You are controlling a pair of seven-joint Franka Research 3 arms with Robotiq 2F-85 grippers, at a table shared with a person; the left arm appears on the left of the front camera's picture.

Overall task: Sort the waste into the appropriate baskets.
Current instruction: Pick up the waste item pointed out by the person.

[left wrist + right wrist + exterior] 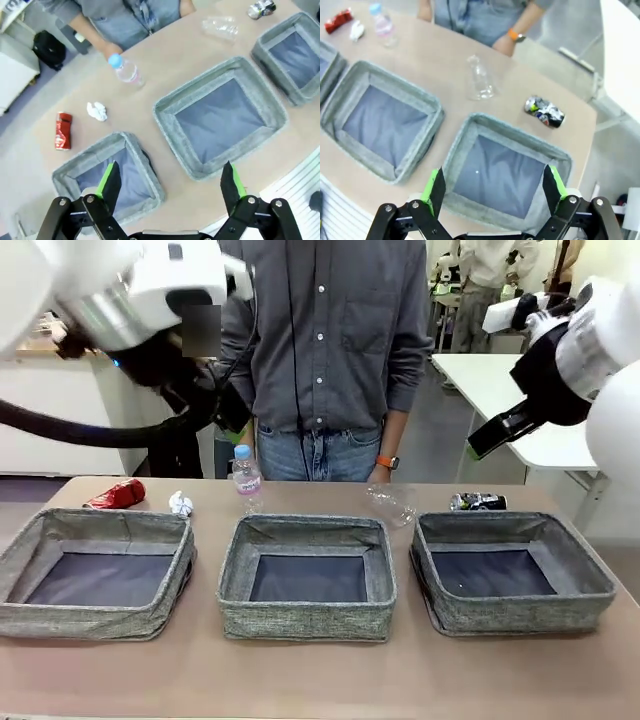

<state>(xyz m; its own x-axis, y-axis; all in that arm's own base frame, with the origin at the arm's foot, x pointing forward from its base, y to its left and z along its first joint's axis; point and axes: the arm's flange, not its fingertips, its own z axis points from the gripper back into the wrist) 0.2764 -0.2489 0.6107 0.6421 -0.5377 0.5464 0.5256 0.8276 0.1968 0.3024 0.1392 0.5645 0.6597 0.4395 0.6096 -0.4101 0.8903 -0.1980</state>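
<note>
front view across a tan table (300,680) towards a person (325,340) in a grey shirt and jeans standing at the far side. three grey woven baskets with dark bottoms sit in a row on the near half of the table: the left basket (80,620), the middle basket (305,622) and the right basket (520,612). they are close together but not touching.

all the waste lies on the table behind the baskets, outside them. a crumpled red can (117,495) lies on its side behind the left basket's far rim. a small white paper ball (180,504) sits just to its right, apart from it. a clear plastic bottle (246,478) with a blue cap and a pink and white label stands upright behind the far left corner of the middle basket. a clear crushed plastic bottle (392,502) lies on its side behind the gap between the middle and right baskets. a dark can (478,502) lies on its side just behind the right basket's far rim. the person's hand, with an orange watch band (387,462) at the wrist, hangs at the table edge near the crushed bottle.

both white arms are raised high above the table, one at each upper corner. in the left wrist view, the left gripper (170,167) has its green-padded fingers spread wide with nothing between them, high over the left and middle baskets. in the right wrist view, the right gripper (494,172) is likewise spread wide and empty, high over the right basket.
</note>
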